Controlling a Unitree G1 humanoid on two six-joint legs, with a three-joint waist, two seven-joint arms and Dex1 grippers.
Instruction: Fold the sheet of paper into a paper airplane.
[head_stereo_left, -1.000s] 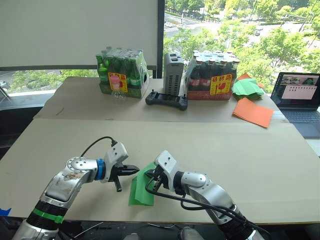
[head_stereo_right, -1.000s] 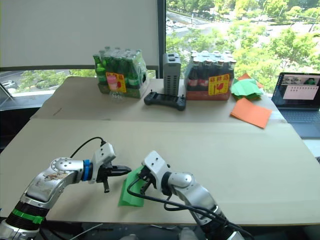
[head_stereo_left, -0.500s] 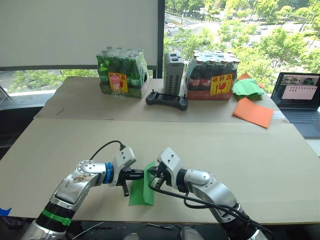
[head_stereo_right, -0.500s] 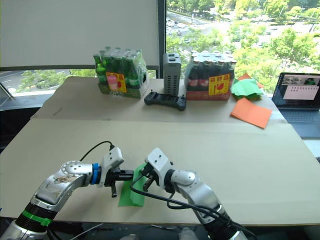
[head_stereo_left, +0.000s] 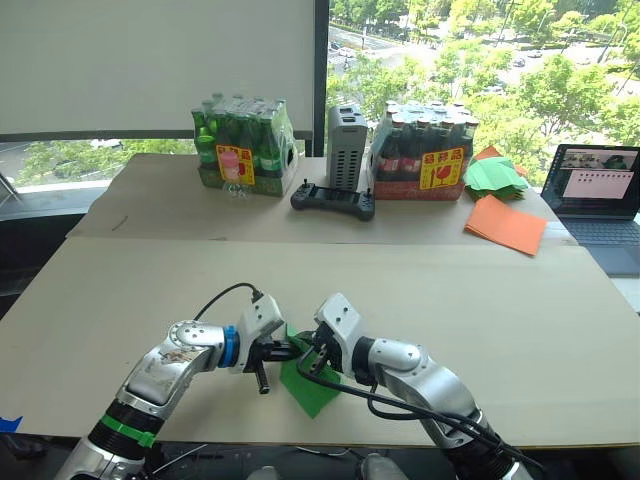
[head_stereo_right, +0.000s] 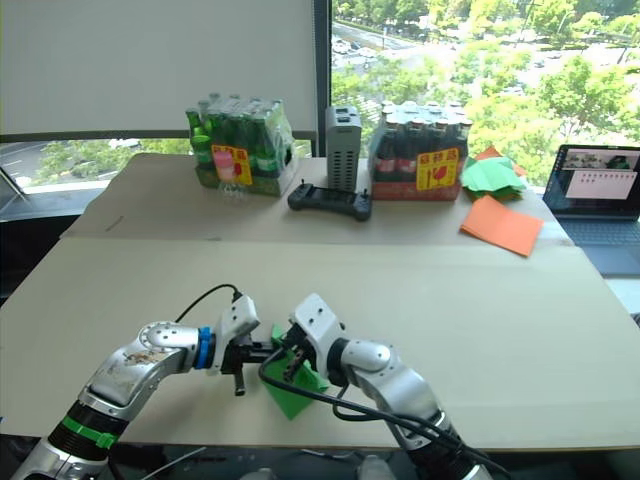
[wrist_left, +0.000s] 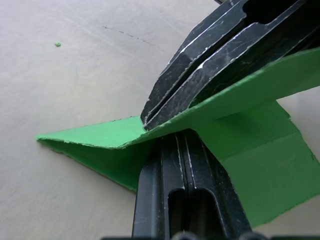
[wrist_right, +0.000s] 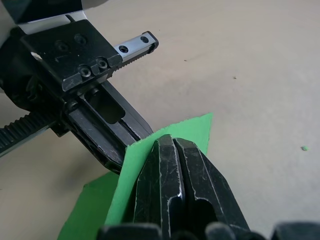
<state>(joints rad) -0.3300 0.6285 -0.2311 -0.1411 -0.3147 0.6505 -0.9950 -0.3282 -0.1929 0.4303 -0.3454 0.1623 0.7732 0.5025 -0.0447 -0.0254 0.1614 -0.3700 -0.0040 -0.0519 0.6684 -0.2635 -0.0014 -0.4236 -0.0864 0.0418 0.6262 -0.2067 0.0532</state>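
The sheet of paper (head_stereo_left: 309, 388) is bright green and folded, held just above the near edge of the table (head_stereo_left: 500, 320), with one corner pointing toward me. My left gripper (head_stereo_left: 287, 351) reaches in from the left and is shut empty, its tips against one side of the paper. My right gripper (head_stereo_left: 314, 358) comes from the right, tip to tip with the left, and is shut empty, its tips against the other side of the paper. In the right wrist view its fingers (wrist_right: 170, 150) press the paper (wrist_right: 95, 215) against the left gripper's fingers (wrist_right: 112, 130). A flap (wrist_left: 260, 170) hangs below.
At the back stand a pack of green bottles (head_stereo_left: 243, 145), a grey box (head_stereo_left: 346, 147) and a pack of dark bottles (head_stereo_left: 422, 150), with a black controller (head_stereo_left: 333, 201) in front. An orange sheet (head_stereo_left: 505, 223), a heap of green sheets (head_stereo_left: 495, 175) and a laptop (head_stereo_left: 597, 195) lie at the far right.
My left gripper has moved right onto the paper and met the right gripper. The paper has turned from a narrow strip into a wider tilted shape with a corner toward me.
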